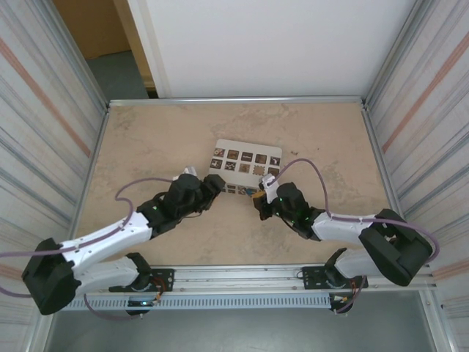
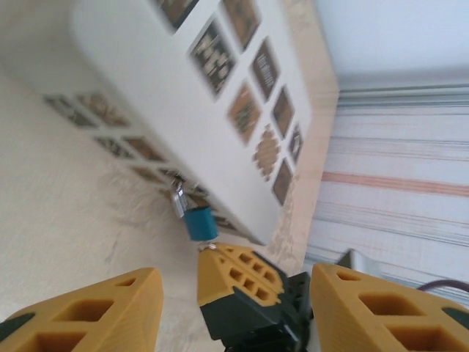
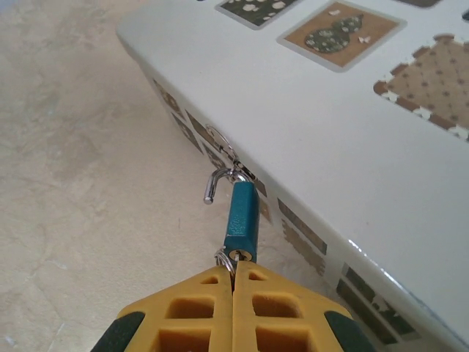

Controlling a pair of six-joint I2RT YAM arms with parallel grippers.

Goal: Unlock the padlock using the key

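The table [image 1: 146,147] is a beige marbled surface inside a metal frame. A flat white box [image 1: 245,165] with dark patterned squares lies near its middle, well apart from the frame. From above, the left arm [image 1: 110,238] reaches in from the near left and the right arm [image 1: 344,227] from the near right, and both wrists meet at the box's near edge. The left gripper [image 2: 234,273] is spread wide. In its own camera its two yellow fingers [image 2: 88,315] sit at the bottom corners of the view, and it holds nothing. The right gripper [image 3: 233,270] has its fingers pressed together, tips flush; we cannot tell what, if anything, is pinched between them. Those tips touch the bottom end of the padlock [image 3: 242,216], right at the keyhole [image 3: 240,255]. The padlock is small and blue-bodied and sits against the box's near side wall, between the box and the right gripper. In the left wrist view it lies just beyond the right gripper's finger, in line with the gap between the left fingers. Its silvery shackle [image 3: 218,183] is hooked through a small metal loop [image 3: 220,138] on the box wall, and one shackle leg ends free, clear of the body. A tiny wire ring [image 3: 222,257] shows beside the keyhole, at the fingertips.
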